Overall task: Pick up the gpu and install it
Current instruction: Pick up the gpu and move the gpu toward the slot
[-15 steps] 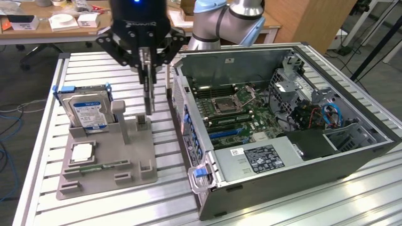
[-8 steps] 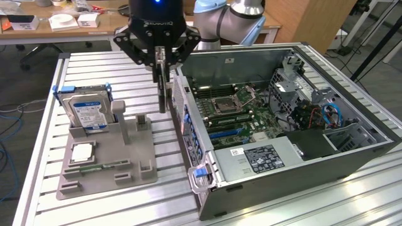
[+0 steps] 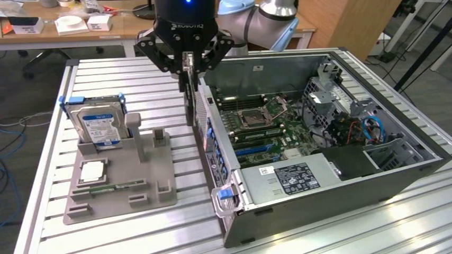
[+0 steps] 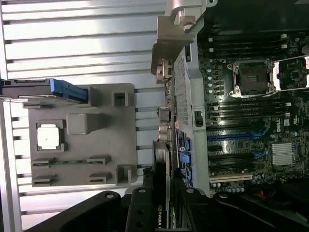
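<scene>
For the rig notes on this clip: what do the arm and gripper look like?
The gripper is black, with white ROBOTIQ lettering, a blue light above it, and jointed linkage fingers on round pivots. The arm behind is silver-grey tubing with pale blue joint caps.

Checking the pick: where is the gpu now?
In the exterior view the gpu hangs on edge in the gripper, between the grey parts tray and the open computer case.
</scene>
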Robot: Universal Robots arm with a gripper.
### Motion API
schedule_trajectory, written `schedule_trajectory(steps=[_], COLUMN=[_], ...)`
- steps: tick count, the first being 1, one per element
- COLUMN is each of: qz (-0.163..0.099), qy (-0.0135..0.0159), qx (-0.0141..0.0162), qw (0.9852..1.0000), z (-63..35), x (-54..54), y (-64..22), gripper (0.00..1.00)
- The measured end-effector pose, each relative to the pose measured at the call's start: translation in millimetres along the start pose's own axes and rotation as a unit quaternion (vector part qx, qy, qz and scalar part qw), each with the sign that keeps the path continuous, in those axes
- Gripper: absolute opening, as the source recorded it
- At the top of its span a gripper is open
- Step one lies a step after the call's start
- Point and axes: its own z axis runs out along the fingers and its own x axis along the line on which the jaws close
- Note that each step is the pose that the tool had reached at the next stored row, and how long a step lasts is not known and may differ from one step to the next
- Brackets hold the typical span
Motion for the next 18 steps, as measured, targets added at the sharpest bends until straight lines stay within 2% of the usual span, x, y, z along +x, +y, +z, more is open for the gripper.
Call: schedule_trajectory(steps=[2,10,18], qz=[0.000,0.000,0.000], qy=[0.0000,0.0003,0.0003], qx=[0.0000,0.0000,0.0000], qw=[1.0000,1.0000,1.0000], z=[0.1,1.0,2.0], x=[-4.6,-35.4,-71.7], y=[0.5,3.5,6.9], gripper=[0.26,0.26,0.26])
